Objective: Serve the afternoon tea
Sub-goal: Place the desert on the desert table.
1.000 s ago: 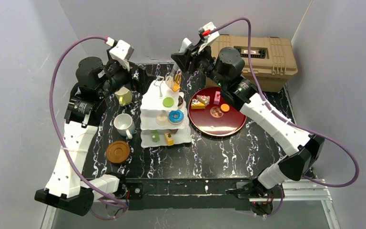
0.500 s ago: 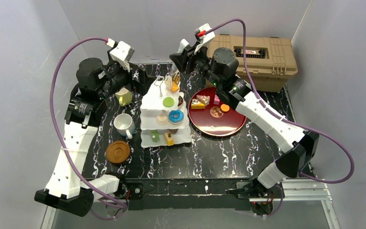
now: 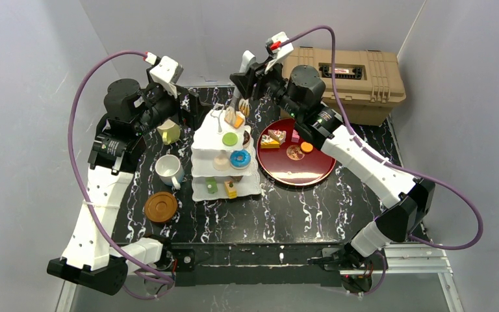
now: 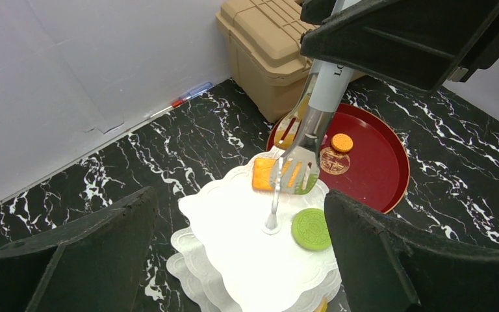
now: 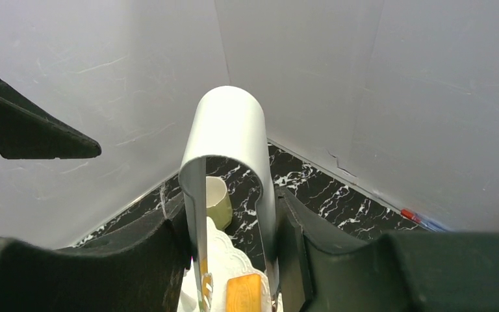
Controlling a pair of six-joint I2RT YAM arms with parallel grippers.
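Note:
The white three-tier cake stand (image 3: 209, 136) stands mid-table with several toy pastries on it. My right gripper (image 3: 252, 81) is shut on metal tongs (image 3: 240, 104), also seen in the right wrist view (image 5: 230, 130). The tong tips straddle an orange square pastry (image 3: 236, 119) at the far edge of the top tier (image 4: 234, 227). It also shows in the wrist views (image 4: 263, 174) (image 5: 245, 292). I cannot tell if it rests on the tier. A green cookie (image 4: 312, 229) lies on that tier. My left gripper (image 4: 243, 260) is open and empty, left of the stand.
A pale yellow-green mug (image 3: 168, 131), a white mug (image 3: 168, 169) and a brown coaster (image 3: 161, 207) sit left of the stand. A red round tray (image 3: 312, 170) with several pastries lies to its right. A tan ribbed case (image 3: 347, 75) stands at the back right.
My right gripper has barely moved; the tongs and orange pastry are still at the top tier's far edge. The left arm has not moved.

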